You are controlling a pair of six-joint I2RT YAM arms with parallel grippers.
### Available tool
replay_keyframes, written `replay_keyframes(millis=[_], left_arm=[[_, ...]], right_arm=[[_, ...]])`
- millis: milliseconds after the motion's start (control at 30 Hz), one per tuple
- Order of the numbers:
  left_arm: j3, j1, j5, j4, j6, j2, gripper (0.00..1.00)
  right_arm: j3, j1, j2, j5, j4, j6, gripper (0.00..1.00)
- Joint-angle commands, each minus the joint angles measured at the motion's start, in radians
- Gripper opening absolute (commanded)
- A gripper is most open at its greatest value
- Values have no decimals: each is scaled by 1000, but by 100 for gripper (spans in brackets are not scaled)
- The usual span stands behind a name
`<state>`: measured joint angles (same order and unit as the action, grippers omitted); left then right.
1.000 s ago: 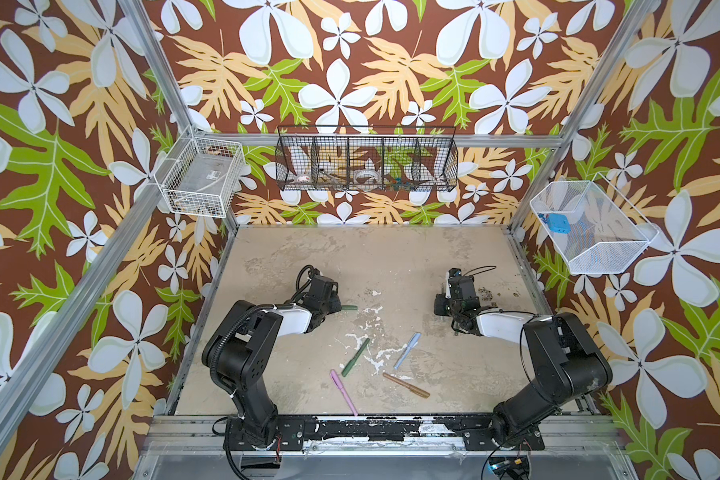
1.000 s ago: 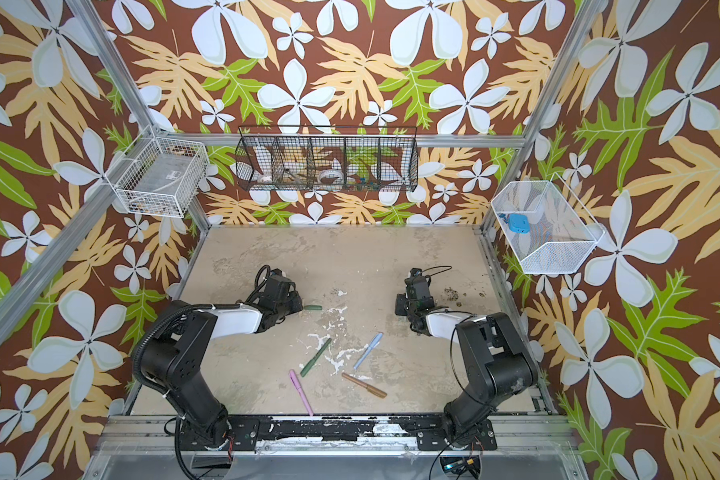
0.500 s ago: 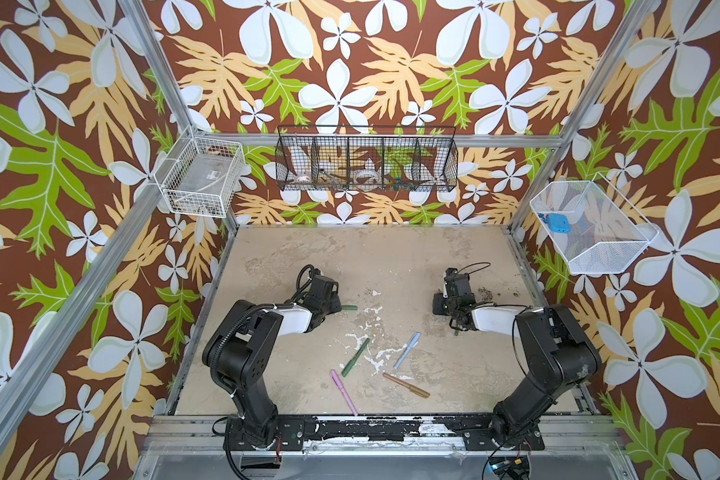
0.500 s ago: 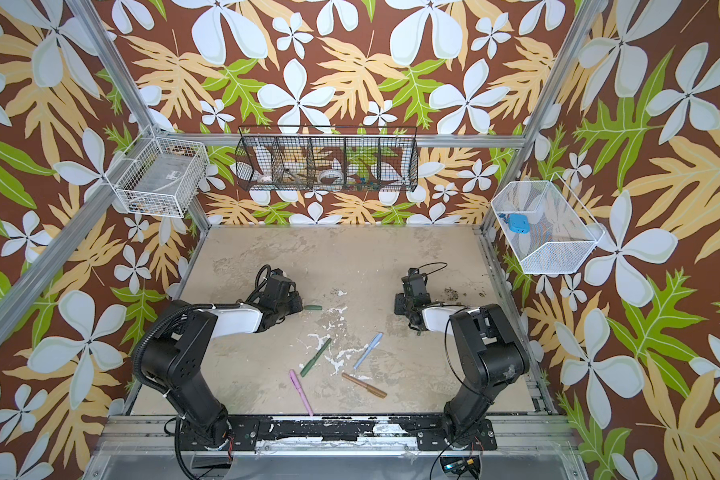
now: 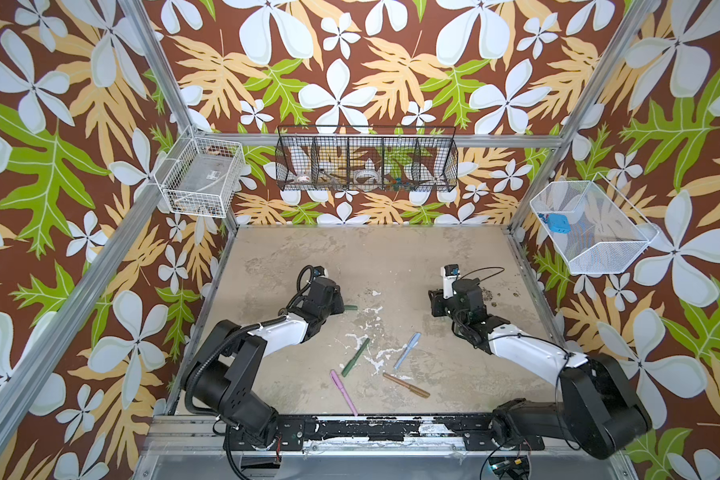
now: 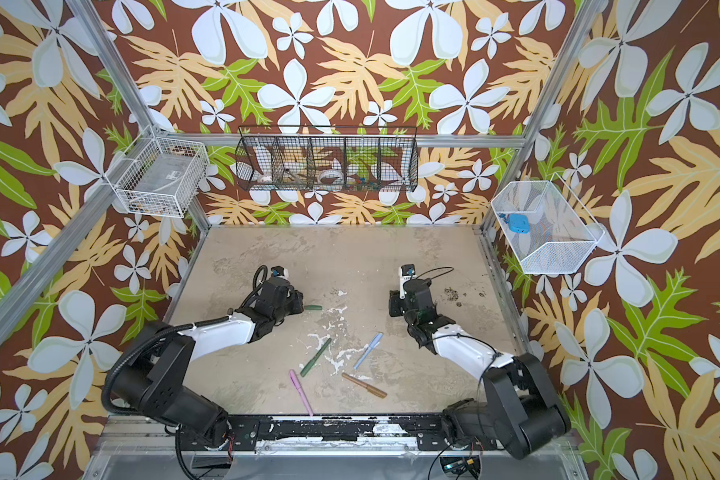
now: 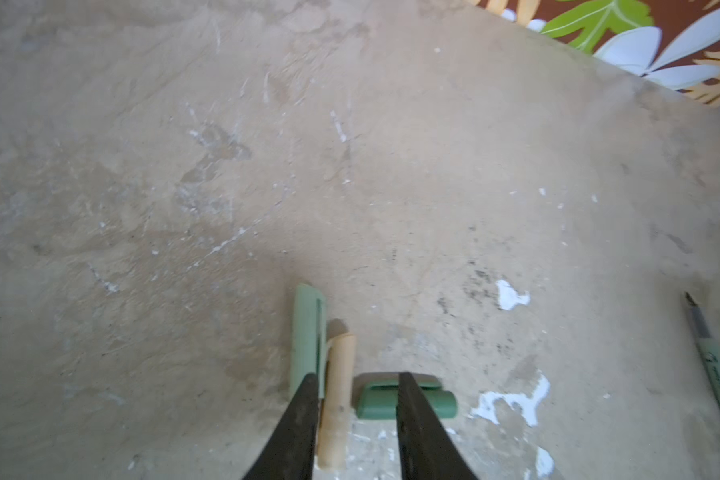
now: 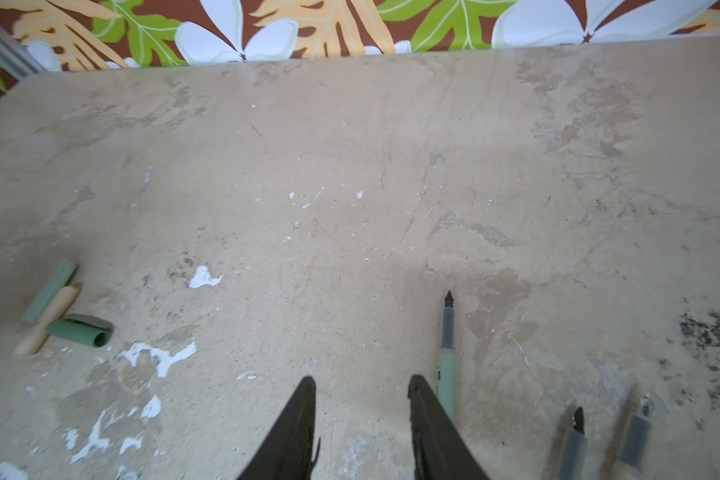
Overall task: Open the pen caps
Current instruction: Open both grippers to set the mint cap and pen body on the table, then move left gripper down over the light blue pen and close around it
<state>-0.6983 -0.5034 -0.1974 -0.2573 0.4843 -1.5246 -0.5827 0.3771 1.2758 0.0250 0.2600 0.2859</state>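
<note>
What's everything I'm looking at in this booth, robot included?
Capped pens: four, dark green, light blue, pink, brown; table's front middle.
Loose caps: three, pale green, beige, dark green; beside left arm's tip.
Uncapped pens: three, one pale green, two cut off at the edge; beside right arm's tip.
Baskets: three, two white, one black; hung on walls.
Blue item: one, blue; right white basket.
Table: one, beige, worn.
Arms: two, black and white; left, right; jaws apart.
</note>
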Motion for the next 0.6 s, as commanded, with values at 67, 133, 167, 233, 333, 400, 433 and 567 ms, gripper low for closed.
replay_keyframes(millis=[67, 133, 167, 233, 333, 400, 433, 567], left_arm=[[45, -97, -72, -84, -110, 115, 38], [48, -122, -39, -65, -106, 161, 39], [48, -136, -14, -49, -107, 184, 40], [38, -163, 16, 12, -109, 216, 43], [21, -237, -26, 144, -118, 259, 45], [7, -272, -17, 234, -104, 272, 45], [3, -287, -16, 268, -91, 278, 45], [22, -329, 25, 359, -31, 313, 45]], right_arm=[[67, 4, -151, -115, 68, 22, 38], [69, 5, -200, -142, 53, 60, 38], [55, 6, -215, -162, 26, 84, 38], [4, 5, -231, -202, -60, 136, 38], [-49, 7, -252, -261, -195, 153, 37], [-67, 7, -265, -277, -286, 160, 36], [-66, 7, -271, -291, -311, 164, 36], [-19, 10, -295, -383, -347, 178, 35]])
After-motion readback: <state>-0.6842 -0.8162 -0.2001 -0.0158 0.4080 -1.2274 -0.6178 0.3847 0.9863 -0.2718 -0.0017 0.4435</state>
